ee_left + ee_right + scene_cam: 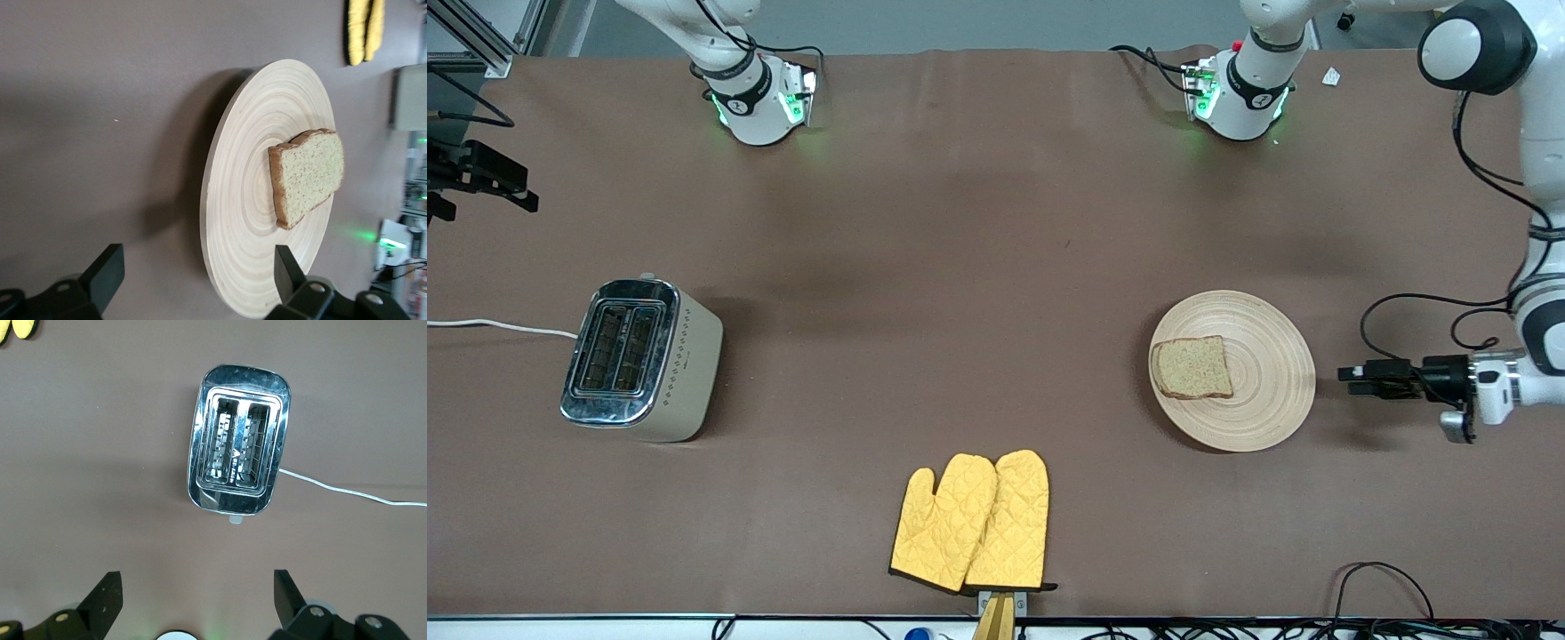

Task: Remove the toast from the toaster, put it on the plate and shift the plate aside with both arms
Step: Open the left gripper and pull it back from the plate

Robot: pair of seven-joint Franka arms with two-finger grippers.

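Brown worktop [978,267] carries all items. I see the toast [1193,367] lying flat on the plate [1272,391] toward the left arm's end; the toaster [640,360] stands with both slots vacant at the right arm's end. The left gripper [1356,375] sits just beside the plate rim, fingers [103,273] spread. The right gripper [193,603] hangs high, off to the side of the toaster, spread, holding nothing. I judge the plate rigid, light and smooth; grip its thin rim and keep it level, since the toast may slide.

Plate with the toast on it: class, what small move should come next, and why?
Probably draw the left pincer back, away from the plate rim. The toast already lies on it, the toaster slots are empty, and that pincer waits open beside the plate, apart from it.
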